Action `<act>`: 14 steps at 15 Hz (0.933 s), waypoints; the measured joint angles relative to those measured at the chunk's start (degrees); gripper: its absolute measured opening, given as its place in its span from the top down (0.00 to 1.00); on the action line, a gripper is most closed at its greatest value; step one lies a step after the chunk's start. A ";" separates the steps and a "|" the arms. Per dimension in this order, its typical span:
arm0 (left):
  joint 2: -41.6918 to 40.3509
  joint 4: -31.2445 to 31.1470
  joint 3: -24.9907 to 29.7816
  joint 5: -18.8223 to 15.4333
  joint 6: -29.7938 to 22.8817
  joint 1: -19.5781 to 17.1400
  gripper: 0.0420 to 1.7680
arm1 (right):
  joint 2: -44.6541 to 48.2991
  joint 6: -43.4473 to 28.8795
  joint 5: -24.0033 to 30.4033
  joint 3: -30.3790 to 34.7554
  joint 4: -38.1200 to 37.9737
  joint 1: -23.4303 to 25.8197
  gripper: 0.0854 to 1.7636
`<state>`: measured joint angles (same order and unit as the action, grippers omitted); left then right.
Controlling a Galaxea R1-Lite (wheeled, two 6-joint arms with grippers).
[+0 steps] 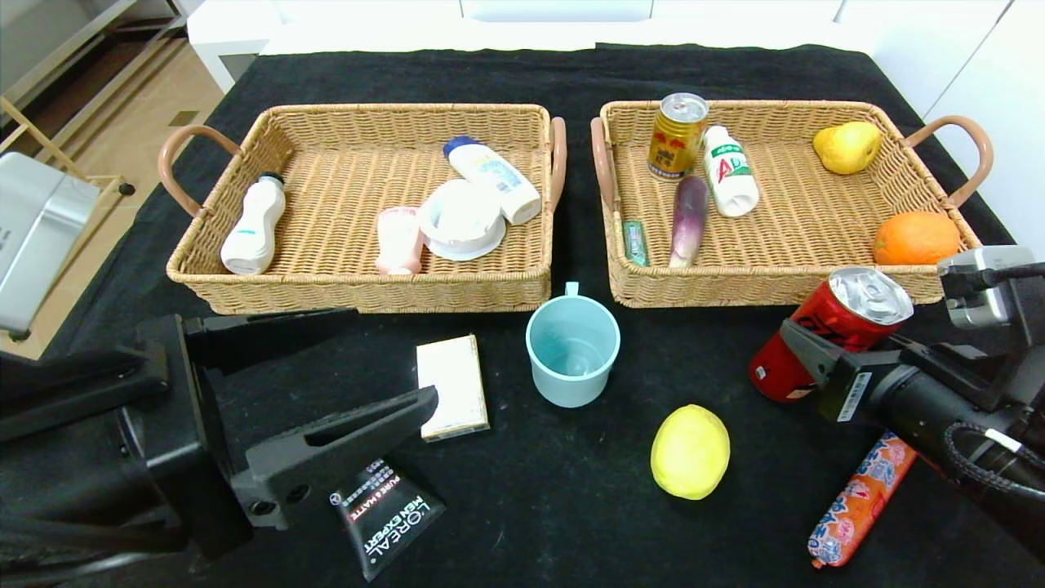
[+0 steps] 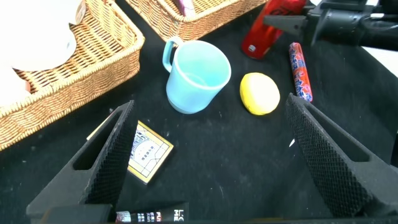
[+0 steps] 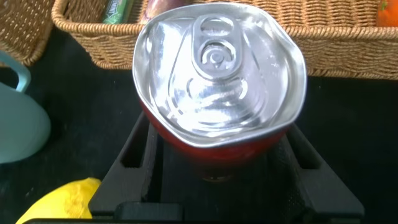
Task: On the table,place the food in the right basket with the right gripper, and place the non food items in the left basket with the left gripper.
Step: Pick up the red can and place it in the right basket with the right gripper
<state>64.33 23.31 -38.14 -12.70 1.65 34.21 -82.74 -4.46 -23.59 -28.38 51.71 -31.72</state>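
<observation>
My right gripper (image 1: 804,351) is shut on the tall red drink can (image 1: 824,327), one finger on each side of it (image 3: 217,81). The can leans with its dented silver top toward the right basket (image 1: 735,282), just in front of the basket's near wall. The yellow lemon (image 1: 690,451) and the orange-red sausage (image 1: 857,502) lie on the black table (image 1: 571,506). My left gripper (image 1: 392,357) hangs open and holds nothing. It is over the cream box (image 1: 451,385) and the L'Oreal tube (image 1: 390,514). The blue mug (image 1: 571,349) stands upright before the left basket (image 1: 359,287).
The left basket holds two white bottles, a pink container and a round white dish (image 1: 461,219). The right basket holds a gold can (image 1: 676,135), a white bottle, a purple vegetable, a green pack, a pear and an orange (image 1: 916,237). A silver appliance (image 1: 33,237) stands off the table's left side.
</observation>
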 joint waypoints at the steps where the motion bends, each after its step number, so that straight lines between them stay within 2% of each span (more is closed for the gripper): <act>1: 0.00 0.00 0.00 0.02 0.02 0.00 0.03 | 1.34 0.26 -0.02 -0.76 -2.63 -0.17 0.45; 5: 0.00 0.00 0.05 0.02 0.02 -0.01 0.03 | 6.45 1.08 0.28 -8.39 -14.81 0.13 0.45; 9: -0.11 0.11 0.09 0.04 0.02 -0.04 0.03 | 7.98 1.33 2.12 -21.57 -24.93 2.01 0.45; 14: -0.66 0.17 0.02 0.02 0.37 -0.20 0.03 | 1.51 2.26 5.16 -35.76 -28.67 7.56 0.45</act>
<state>63.67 23.48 -38.12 -12.68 2.01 34.01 -81.23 -2.21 -18.43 -64.13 23.04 -24.16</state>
